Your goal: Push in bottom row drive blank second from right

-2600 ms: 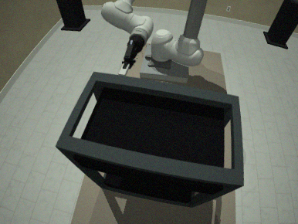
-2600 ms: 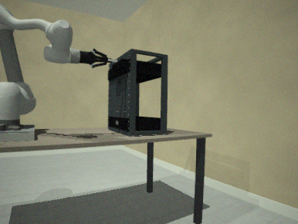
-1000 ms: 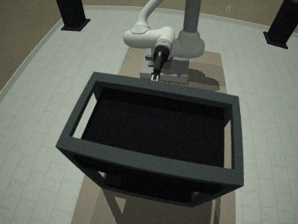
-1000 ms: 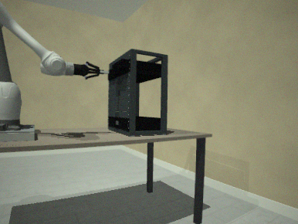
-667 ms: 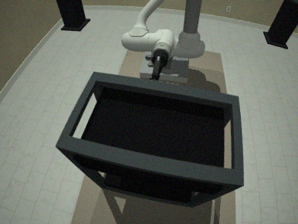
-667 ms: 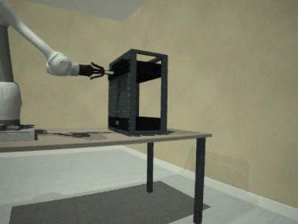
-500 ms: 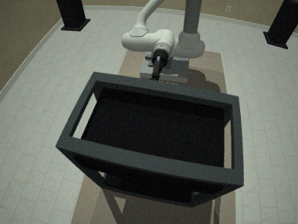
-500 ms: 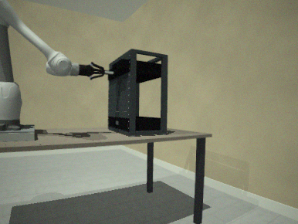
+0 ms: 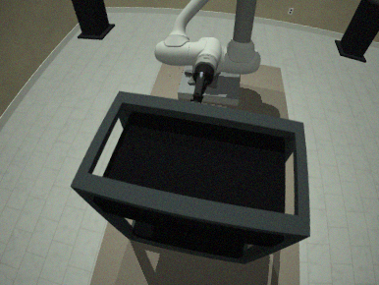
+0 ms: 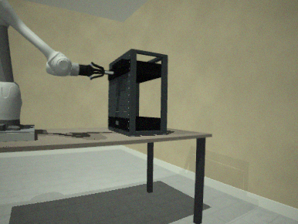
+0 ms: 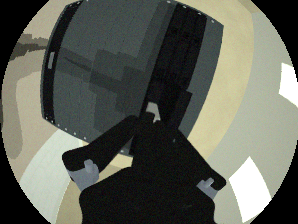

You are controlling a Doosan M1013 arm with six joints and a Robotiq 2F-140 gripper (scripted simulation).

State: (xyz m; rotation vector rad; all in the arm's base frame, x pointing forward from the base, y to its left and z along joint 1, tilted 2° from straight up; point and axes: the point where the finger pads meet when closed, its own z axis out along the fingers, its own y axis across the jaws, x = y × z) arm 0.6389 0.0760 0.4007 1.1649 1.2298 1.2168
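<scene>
Dark open-frame rack (image 10: 165,93) standing on the table (image 10: 181,136), near its far end.
The gripper (image 10: 109,72), fingers closed on a small light-grey item, meets the rack's upper front edge; open air surrounds the arm (image 10: 58,63).

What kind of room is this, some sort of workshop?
Probably a bare test room or lab rather than a busy workshop: a white robot arm is mounted on a plain table, facing a dark open-framed rack, with tan walls and a tiled floor around it.
</scene>
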